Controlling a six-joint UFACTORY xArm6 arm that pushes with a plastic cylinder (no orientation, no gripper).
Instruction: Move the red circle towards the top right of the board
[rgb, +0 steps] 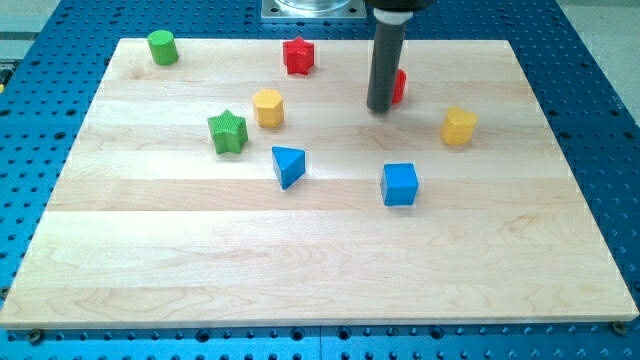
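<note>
The red circle (399, 86) sits in the upper middle of the board (320, 270), slightly right of centre, and is mostly hidden behind the dark rod; only a red sliver shows at the rod's right side, so its round shape is hard to confirm from here. My tip (379, 108) is down on the wood just at the circle's left, apparently touching it or very nearly so. The arm ends in this plain rod with no jaws, so there is no opening or hold to report.

No brand, label or writing can be read on any block or on the board.

To the circle's right and a little lower stands a yellow heart block (459, 126), near but apart. Between the circle and the board's top edge and right edge the wood lies bare, up to the top right corner. To the left along the top, a red star (298, 55) sits close to the top edge. Further left are a yellow hexagon (268, 107) and a green star (227, 132) just beside each other. A green cylinder (162, 46) occupies the top left corner. Below the middle lie a blue triangle (288, 165) and a blue cube (400, 184), well apart. The board rests on a blue perforated table (600, 90).
</note>
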